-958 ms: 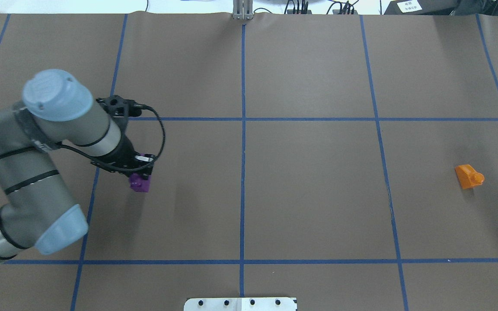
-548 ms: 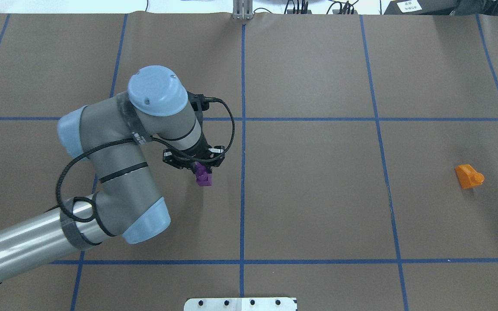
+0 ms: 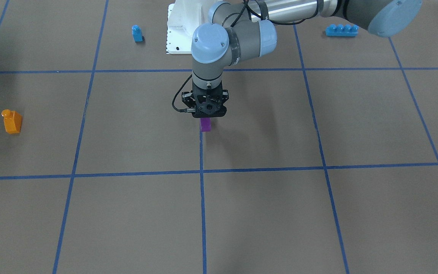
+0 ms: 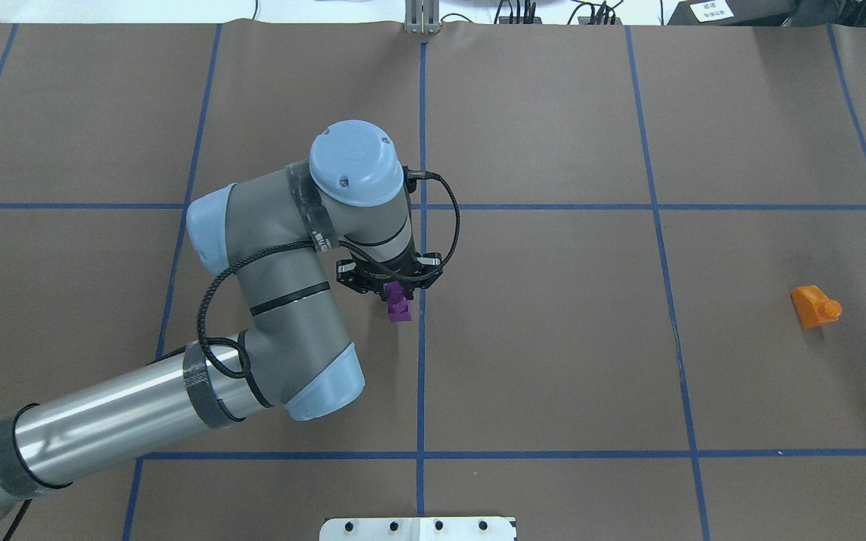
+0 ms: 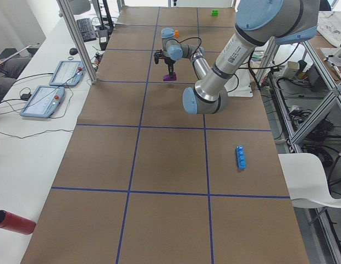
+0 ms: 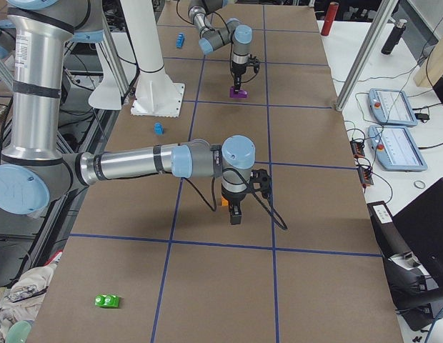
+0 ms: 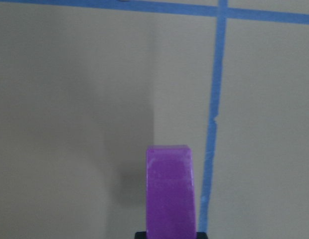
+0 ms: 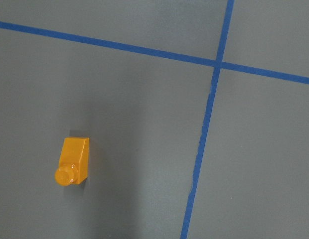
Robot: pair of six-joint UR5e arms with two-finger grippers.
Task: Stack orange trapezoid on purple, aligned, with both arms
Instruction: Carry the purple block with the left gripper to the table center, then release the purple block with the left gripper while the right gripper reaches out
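Now our left jaws are clamped on the purple (image 4: pixel 399 303) beside the centre tape line (image 4: pixel 422 361); right jaws we cannot tell. Tilted release could misalign the orange trapezoid (image 4: pixel 815 306) stack.

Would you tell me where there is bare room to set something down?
Bare: the stretch between the centre tape line and the orange trapezoid. Crowded: by the white pedestal, a small blue brick and a long blue brick.
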